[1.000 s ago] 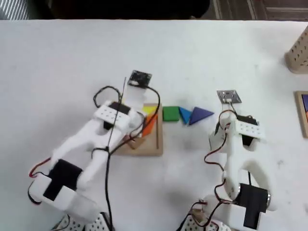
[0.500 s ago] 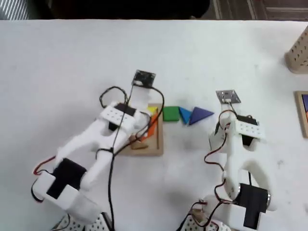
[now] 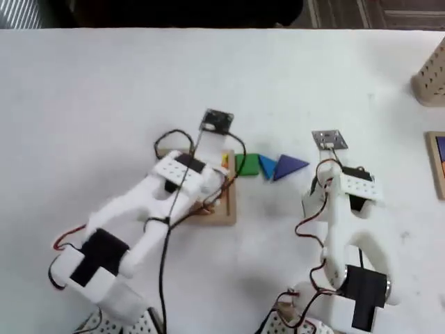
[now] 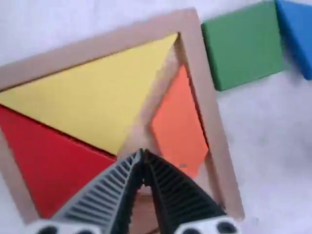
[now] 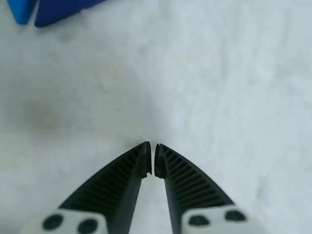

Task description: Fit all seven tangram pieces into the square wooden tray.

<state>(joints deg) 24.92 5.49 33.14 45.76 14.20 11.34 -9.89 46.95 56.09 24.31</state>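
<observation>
The square wooden tray (image 4: 97, 43) holds a large yellow triangle (image 4: 92, 100), a red triangle (image 4: 48, 161) and an orange piece (image 4: 179, 129) along its right wall. My left gripper (image 4: 143, 156) is shut with nothing in it, tips low over the tray where the yellow and orange pieces meet. In the high view the left arm (image 3: 184, 174) covers most of the tray (image 3: 224, 216). Just right of the tray lie a green square (image 3: 246, 164), a light-blue triangle (image 3: 266, 165) and a dark-blue triangle (image 3: 288, 165). My right gripper (image 5: 150, 148) is shut over bare table, near the dark-blue triangle (image 5: 63, 9).
A pegged wooden block (image 3: 431, 76) stands at the far right. A second wooden tray (image 3: 437, 163) with coloured pieces shows at the right edge. The right arm (image 3: 351, 186) stands right of the loose pieces. White table lies open behind.
The left arm has shifted right and a little forward over the tray, hiding more of it and the orange piece. The right arm has kept still.
</observation>
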